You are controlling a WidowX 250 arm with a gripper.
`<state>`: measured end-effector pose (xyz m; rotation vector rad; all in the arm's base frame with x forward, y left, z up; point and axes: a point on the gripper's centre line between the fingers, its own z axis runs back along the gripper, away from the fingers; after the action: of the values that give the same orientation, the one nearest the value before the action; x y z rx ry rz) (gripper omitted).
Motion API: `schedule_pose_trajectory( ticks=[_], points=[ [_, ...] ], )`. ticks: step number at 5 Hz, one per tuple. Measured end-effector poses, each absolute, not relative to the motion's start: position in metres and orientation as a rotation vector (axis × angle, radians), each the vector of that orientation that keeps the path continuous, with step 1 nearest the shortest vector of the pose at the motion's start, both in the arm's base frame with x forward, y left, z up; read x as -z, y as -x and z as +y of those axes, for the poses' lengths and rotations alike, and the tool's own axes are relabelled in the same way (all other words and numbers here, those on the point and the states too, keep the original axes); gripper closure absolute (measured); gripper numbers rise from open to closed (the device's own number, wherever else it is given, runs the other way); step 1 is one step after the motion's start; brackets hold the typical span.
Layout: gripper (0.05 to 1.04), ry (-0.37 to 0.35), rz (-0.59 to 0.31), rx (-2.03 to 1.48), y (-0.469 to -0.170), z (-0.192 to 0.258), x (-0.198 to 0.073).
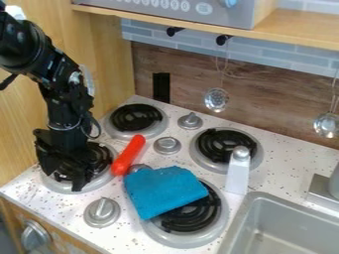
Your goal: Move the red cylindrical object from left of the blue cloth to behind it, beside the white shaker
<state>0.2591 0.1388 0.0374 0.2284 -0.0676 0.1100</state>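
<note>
Counting the coil burners (226, 146) now, and it's four! Over to the control knobs: four stovetop knobs (102, 212), one of them peeking out from beneath the cloth, plus one front-panel knob (34, 234), so five altogether! Up at the wall, two slotted metal skimmers (216, 99) and two black hooks (224, 38), a pair of each! And now the singles: one blue cloth (165, 189), one red handle (129, 155), one white post (238, 173), one sink basin (281, 225), one black wall plate (161, 87), one wooden shelf (291, 27), one microwave (245, 14)!
</note>
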Motion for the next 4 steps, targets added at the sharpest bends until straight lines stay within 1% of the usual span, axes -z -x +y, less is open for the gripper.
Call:
schedule_pose_trajectory(
  ticks=[1, 2, 4],
  points=[
    [0.082, -0.218, -0.048, -0.111, -0.257, 0.138, -0.031],
    [0.082, -0.186, -0.080, -0.132, -0.267, 0.135, -0.029],
    [0.082, -0.100, -0.181, -0.156, -0.300, 0.130, -0.036]
  ],
)
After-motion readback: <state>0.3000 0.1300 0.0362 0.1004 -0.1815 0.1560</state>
